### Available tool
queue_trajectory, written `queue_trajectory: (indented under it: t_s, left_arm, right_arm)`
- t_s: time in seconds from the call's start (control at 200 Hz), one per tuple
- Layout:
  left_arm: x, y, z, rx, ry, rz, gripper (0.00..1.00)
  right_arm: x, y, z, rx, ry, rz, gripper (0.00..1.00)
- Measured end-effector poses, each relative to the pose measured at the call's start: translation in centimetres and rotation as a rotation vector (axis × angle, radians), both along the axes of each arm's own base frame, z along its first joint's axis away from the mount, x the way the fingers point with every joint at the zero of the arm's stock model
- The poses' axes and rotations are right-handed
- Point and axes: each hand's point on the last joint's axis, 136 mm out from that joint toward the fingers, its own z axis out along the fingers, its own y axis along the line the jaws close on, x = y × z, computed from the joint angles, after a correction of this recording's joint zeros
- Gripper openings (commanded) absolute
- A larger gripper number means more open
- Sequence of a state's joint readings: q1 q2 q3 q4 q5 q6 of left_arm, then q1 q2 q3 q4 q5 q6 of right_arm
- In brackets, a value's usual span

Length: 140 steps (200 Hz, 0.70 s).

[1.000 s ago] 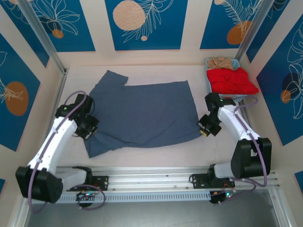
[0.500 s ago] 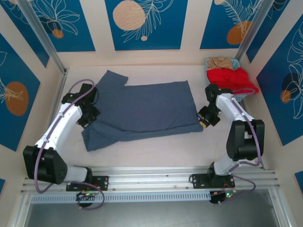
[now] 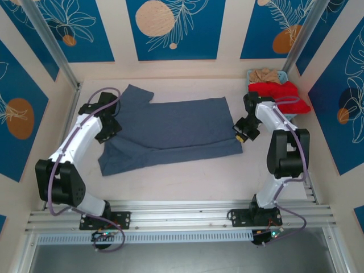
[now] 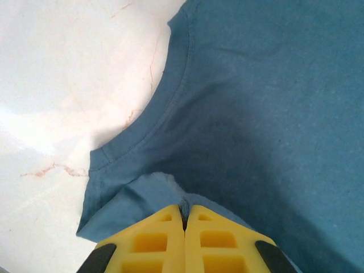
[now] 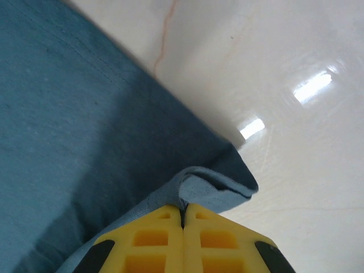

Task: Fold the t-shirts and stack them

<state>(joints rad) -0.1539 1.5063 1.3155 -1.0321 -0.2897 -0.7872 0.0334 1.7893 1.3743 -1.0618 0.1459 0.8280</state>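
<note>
Top external has us clamping the shirt at both ends, left gripper and right gripper each pinched tight on cloth, its long axis spanning between them, neither arm nearer.

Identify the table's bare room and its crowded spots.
Free: the near table strip between the slate-blue t-shirt and the rail, and the far strip by the back wall. Crowded: the far right corner, where the basket holds the red t-shirt and beige t-shirt.
</note>
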Motion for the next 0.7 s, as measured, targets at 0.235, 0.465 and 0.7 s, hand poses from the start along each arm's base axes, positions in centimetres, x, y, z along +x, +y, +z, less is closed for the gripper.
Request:
queue_trajectory:
  t_s: [0.235,0.465,0.7]
  left_arm:
    - [3.2,0.0,0.1,0.021,-0.021,-0.049,0.0]
    - [5.0,0.2,-1.4,0.064,0.02,-0.101,0.0]
    - [5.2,1.0,-2.4,0.111,0.062,-0.119,0.0]
  right_arm:
    - [1.4,0.2,-0.9,0.0,0.011,0.022,0.0]
    - [2.8,0.6,-1.5,-0.001,0.015,0.034,0.0]
    - [3.9,1.0,-2.0,-0.001,0.016,0.054,0.0]
